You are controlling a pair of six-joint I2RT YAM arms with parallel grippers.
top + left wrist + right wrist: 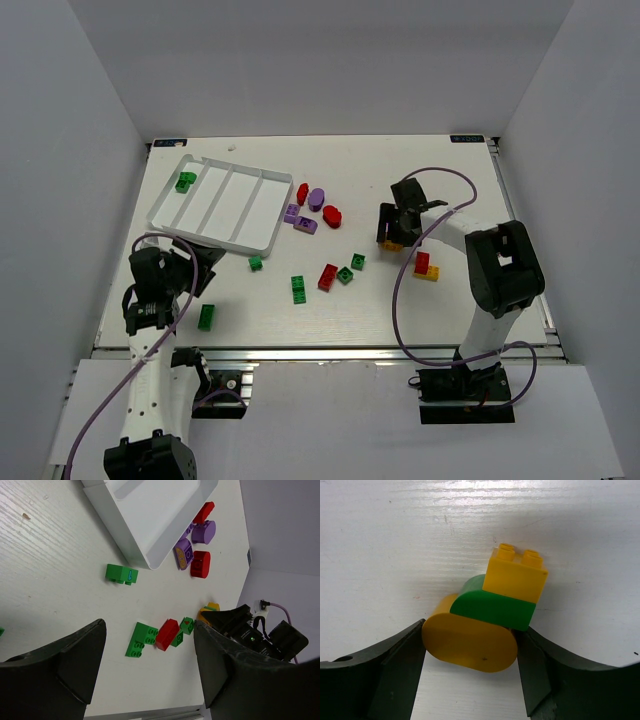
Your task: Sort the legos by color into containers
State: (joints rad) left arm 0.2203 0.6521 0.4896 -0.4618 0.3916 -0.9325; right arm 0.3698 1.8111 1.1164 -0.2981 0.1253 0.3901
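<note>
Well to the right of the white tray, the right gripper has its jaws pressed on both ends of a yellow oval brick, base of a clump with a green rounded brick and a yellow studded brick. The plastic is light, hard and slick, and the clump may split or swivel if lifted. Just before the tray's near rim the left gripper hovers, jaws spread and empty, with green legos in the tray's far-left compartment and loose legos around

The tray lies far left on the table, loose legos to its right.
</note>
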